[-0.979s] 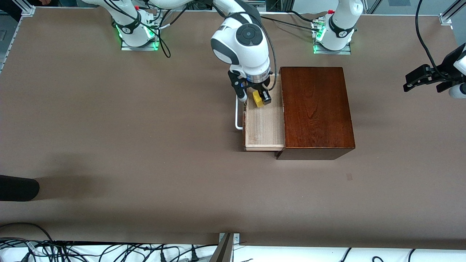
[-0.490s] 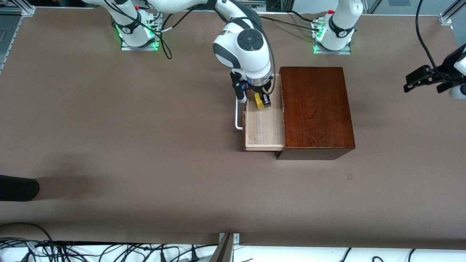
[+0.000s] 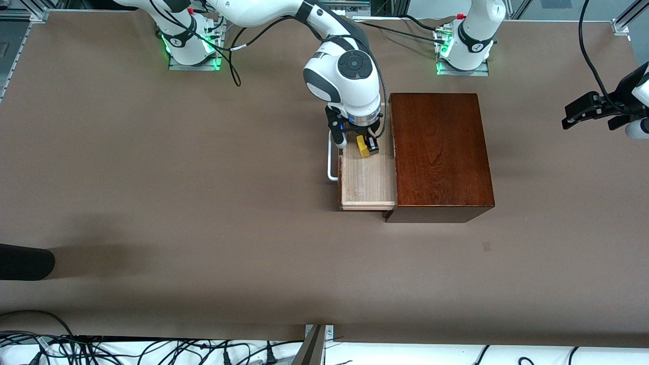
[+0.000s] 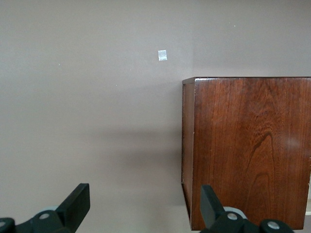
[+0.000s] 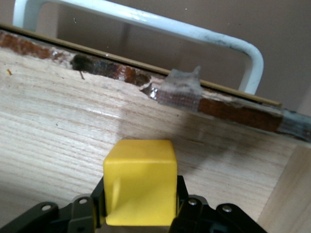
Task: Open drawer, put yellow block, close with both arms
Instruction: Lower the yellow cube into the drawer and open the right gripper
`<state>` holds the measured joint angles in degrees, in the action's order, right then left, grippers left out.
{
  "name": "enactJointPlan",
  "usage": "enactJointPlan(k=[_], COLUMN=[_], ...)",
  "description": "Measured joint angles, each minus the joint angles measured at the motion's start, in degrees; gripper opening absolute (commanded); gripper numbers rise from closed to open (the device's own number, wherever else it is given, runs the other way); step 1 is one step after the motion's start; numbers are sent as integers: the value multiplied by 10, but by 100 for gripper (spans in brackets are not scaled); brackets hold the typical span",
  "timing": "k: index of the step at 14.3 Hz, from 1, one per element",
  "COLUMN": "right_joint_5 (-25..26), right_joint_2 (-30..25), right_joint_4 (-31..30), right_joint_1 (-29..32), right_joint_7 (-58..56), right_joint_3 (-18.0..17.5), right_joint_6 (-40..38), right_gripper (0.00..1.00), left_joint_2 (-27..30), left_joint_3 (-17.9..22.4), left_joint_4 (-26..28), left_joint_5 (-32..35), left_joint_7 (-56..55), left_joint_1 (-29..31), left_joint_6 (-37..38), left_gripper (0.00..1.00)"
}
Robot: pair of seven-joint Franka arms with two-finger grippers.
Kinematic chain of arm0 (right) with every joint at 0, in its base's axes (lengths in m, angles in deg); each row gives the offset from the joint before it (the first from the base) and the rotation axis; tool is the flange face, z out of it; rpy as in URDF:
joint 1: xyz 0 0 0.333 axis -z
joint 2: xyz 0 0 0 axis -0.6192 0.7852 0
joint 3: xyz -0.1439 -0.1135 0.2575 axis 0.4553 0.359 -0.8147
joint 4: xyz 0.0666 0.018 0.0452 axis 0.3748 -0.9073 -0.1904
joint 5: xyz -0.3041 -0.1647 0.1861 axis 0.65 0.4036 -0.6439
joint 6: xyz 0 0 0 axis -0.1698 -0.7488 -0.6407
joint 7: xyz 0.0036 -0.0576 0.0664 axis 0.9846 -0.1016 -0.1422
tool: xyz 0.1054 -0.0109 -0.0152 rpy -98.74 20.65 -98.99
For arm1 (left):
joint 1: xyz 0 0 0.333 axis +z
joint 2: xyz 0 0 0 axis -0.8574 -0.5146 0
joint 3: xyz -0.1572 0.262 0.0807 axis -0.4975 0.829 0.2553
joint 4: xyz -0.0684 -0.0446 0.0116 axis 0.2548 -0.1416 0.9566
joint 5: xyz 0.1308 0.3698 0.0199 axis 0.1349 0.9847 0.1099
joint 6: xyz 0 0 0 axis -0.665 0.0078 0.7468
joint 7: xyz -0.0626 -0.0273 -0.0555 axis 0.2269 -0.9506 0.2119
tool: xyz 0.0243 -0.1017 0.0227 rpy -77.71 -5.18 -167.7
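Pale light-wood forms the tray of the drawer (image 3: pixel 369 177), which stands pulled out of the glossy dark mahogany rectangular box (image 3: pixel 441 152) toward the right arm's end of the brown table (image 3: pixel 152 177); its dark reddish-brown front carries a white U-shaped bar handle (image 3: pixel 331 162). The box sits a little in from the table's top edge, just in front of the left arm's base. The right gripper (image 3: pixel 366 146) hangs low over the open tray, at the tray's end nearest the robots' bases, with its black fingers clamped narrowly on the small bright yellow cube, the yellow block (image 3: pixel 362 146). In the right wrist view the yellow block (image 5: pixel 140 182) sits squarely between the two fingers (image 5: pixel 187 206), pressed on two facing sides, its top face clear above the pads, with the tray's wooden floor (image 5: pixel 73 131) just beneath and the handle (image 5: pixel 146 22) past the drawer front. The left gripper (image 3: pixel 583 112) waits in the air near the table's edge at the left arm's end, its fingers (image 4: pixel 77 206) spread wide with nothing between them.
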<state>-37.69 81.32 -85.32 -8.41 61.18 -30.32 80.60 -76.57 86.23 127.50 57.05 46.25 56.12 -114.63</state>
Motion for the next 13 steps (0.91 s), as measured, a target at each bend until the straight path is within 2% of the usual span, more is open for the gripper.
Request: enactJointPlan(k=[7, 11, 13], right_joint_5=[0, -2, -23], right_joint_2=[0, -20, -48], right_joint_4=[9, 50, 64], right_joint_1=[0, 11, 25], right_joint_7=[-3, -69, -120], right_joint_3=[7, 8, 8], right_joint_6=[-14, -110, -167], right_gripper=[100, 100, 99], left_joint_2=[0, 0, -2], left_joint_3=[0, 0, 0], left_joint_4=[0, 0, 0], left_joint_5=[0, -5, -17], left_joint_7=[0, 0, 0], left_joint_1=[0, 0, 0], left_joint_6=[0, 0, 0], left_gripper=[100, 100, 100])
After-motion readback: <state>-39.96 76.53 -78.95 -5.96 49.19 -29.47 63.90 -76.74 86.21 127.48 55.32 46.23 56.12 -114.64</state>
